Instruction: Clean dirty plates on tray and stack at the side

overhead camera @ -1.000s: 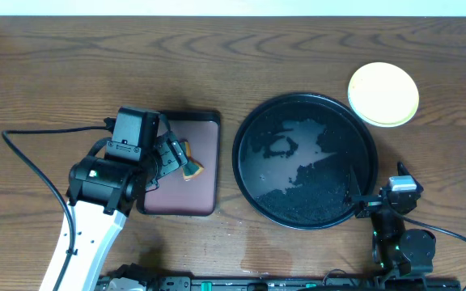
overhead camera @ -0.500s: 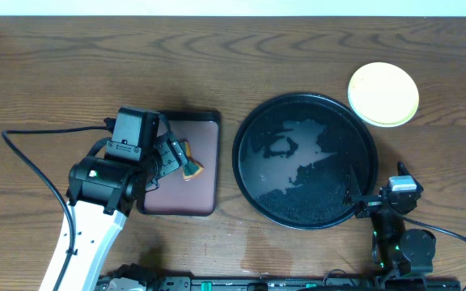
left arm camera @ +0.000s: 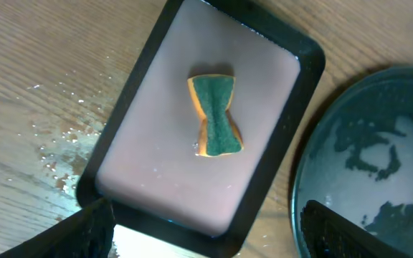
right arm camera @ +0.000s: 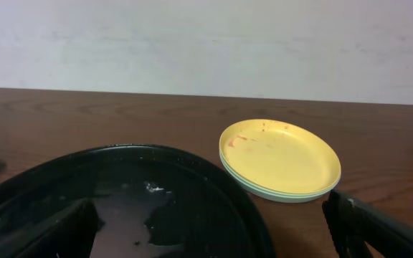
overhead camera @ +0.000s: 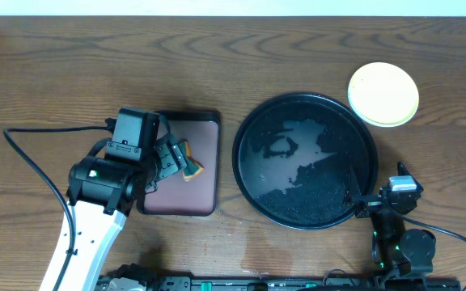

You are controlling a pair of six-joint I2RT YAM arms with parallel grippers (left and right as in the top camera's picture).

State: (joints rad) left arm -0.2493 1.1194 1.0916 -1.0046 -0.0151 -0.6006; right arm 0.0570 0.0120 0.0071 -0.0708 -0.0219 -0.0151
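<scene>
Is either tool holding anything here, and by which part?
Nothing is held. The left tool stands open above the sponge on the maroon tray; the right tool is open and empty.

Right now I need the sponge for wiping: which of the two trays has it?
The smaller rectangular maroon tray with the black rim; the green-topped sponge lies in it. The large round black tray has no sponge.

No readable text, label or number shows anywhere — none at all.
</scene>
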